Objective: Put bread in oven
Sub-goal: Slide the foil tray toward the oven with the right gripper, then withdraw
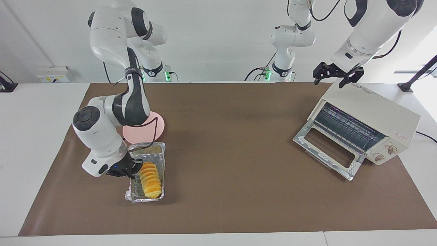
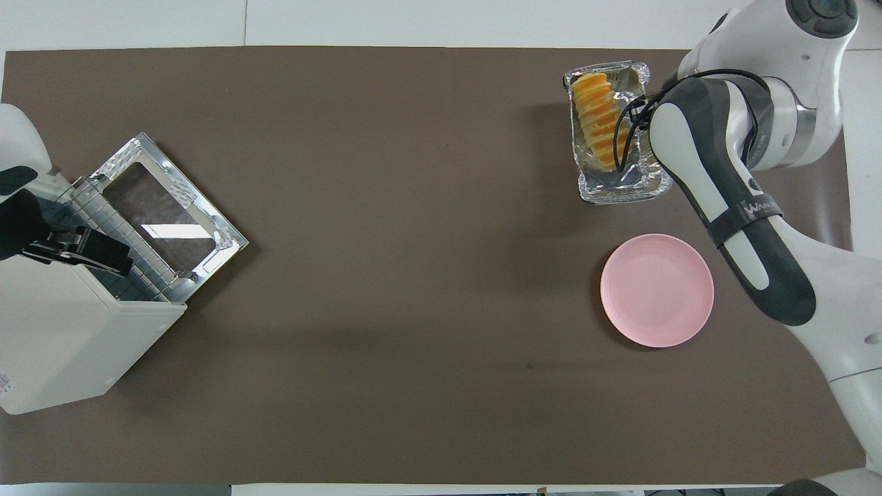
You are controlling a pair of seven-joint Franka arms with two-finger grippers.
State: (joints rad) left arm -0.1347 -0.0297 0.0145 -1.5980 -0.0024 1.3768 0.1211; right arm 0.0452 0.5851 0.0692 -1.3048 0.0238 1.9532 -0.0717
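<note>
One bread (image 1: 150,180), oven (image 1: 367,124), tray (image 1: 160,149), plate (image 1: 159,127).

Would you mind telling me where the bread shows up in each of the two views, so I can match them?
Facing view: the bread lies in the foil tray, lower left of the picture, with the right gripper at its side.
Overhead view: the bread is at the upper right, in the same foil tray.
Shared landmark: the pink plate, beside the tray and nearer to the robots.
</note>
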